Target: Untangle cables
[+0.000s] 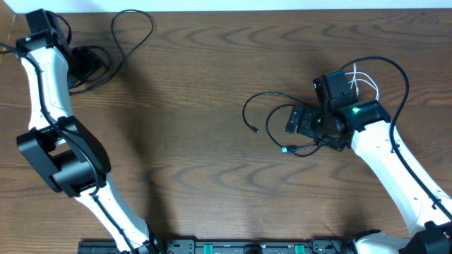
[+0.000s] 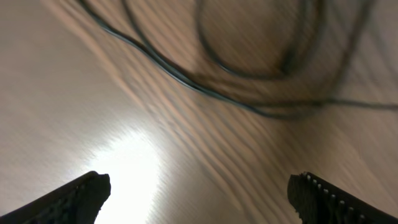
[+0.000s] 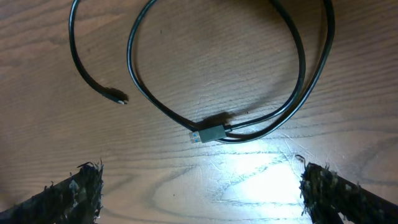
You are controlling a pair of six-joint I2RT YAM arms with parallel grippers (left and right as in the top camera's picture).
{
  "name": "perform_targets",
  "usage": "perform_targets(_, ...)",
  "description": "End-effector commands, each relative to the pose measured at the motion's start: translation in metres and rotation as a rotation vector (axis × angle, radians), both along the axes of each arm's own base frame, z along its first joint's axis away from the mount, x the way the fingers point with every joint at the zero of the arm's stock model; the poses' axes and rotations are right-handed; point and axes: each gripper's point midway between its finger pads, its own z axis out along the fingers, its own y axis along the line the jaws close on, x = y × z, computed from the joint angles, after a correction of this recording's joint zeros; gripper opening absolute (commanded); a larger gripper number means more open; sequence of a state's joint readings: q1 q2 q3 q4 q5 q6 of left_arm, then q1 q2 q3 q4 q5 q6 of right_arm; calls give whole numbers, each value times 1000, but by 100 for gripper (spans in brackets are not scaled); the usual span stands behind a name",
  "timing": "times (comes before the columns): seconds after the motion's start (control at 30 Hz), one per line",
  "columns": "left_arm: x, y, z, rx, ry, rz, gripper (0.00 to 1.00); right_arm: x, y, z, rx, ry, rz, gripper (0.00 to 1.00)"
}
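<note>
One black cable lies in loose loops at the far left; in the left wrist view it is blurred across the top. My left gripper is open and empty over the table beside those loops. A second black cable loops at the centre right, with a small plug and a free end. My right gripper is open and empty well above the table, near that plug. A short white cable lies behind the right wrist, partly hidden by it.
The table is dark wood. The black cable arcs round the right arm's far side. The arms' base rail runs along the front edge. The left arm stands over the left side.
</note>
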State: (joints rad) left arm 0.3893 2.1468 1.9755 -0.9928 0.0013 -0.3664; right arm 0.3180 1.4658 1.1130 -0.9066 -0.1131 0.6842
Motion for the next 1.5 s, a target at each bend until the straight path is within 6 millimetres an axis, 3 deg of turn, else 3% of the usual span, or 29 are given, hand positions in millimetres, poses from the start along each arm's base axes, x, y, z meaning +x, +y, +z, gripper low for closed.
perform_targets(0.0, 11, -42, 17, -214, -93, -68, 96, 4, 1, 2, 3, -13, 11, 99)
perform_targets(0.13, 12, -102, 24, -408, -118, -295, 95, 9, 3, 4, 9, -34, 11, 99)
perform_targets(0.5, -22, -239, 2, -466, 111, -593, 95, 17, 4, 9, 4, -80, 59, 99)
perform_targets(0.7, -37, -286, -10, -362, 199, -719, 95, 14, -16, 33, -14, -105, 59, 99)
perform_targets(0.9, -55, -299, 1, -364, 246, -697, 95, 8, -38, 56, -11, -152, 1, 99)
perform_targets(1.0, -69, -294, 27, -365, 230, -670, 95, 3, -42, 58, -17, -147, -8, 99)
perform_targets(1.23, -105, -289, 120, -315, 33, -704, 95, 0, -42, 56, -20, -129, -6, 99)
perform_targets(1.33, -128, -278, 152, -250, -32, -701, 95, -1, -40, 56, -9, -125, -2, 99)
perform_targets(1.37, -145, -269, 167, -202, -52, -692, 95, -4, -39, 55, -2, -114, 1, 99)
perform_targets(1.47, -169, -258, 180, -157, -53, -678, 95, -8, -36, 54, 11, -97, 9, 99)
